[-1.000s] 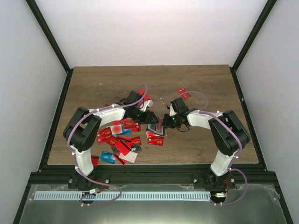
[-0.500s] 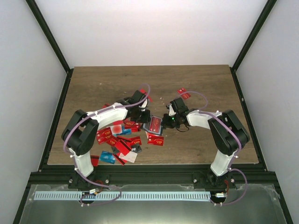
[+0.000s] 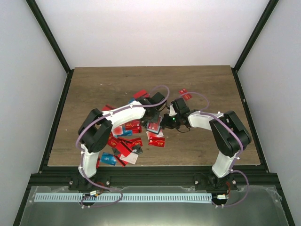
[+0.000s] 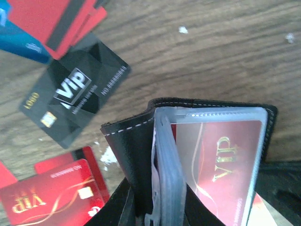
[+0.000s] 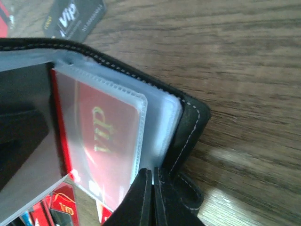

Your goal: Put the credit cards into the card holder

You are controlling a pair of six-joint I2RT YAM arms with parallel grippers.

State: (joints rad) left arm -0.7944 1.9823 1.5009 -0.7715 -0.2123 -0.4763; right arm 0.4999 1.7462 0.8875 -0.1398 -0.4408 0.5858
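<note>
**Holder spread open at mid-worktop**

Loose credit cards litter the worktop on the left. The left pincer straddles the black flap and clear sleeves of the card holder. Clamped or not? Clamped. The right pincer is closed on the holder's stitched edge.
</note>
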